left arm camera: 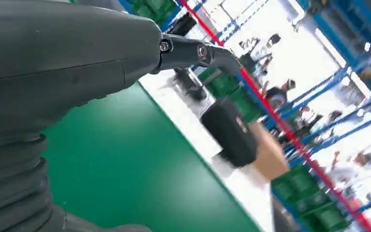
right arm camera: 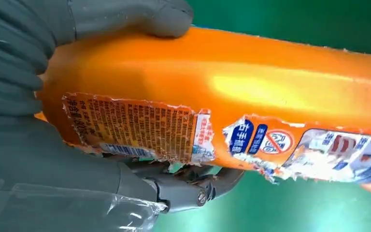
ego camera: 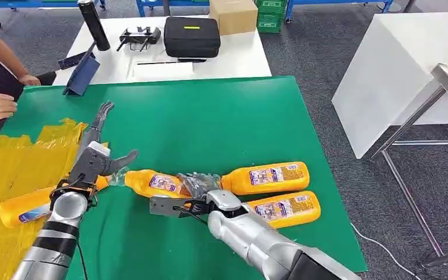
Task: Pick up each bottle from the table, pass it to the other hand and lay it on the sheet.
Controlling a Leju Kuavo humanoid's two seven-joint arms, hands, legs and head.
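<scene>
Bottle (ego camera: 153, 182) sits in your R hand (ego camera: 201, 188), fingers (right arm camera: 125, 17) wrapped round its base; L hand (ego camera: 96, 157) at its 9 o'clock, fingers spread, holding nothing.

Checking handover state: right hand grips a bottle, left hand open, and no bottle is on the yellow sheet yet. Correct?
Not quite. One bottle already lies on the yellow sheet, as the head view shows. The rest holds: the right hand grips the held bottle, and the left hand is open.
</scene>
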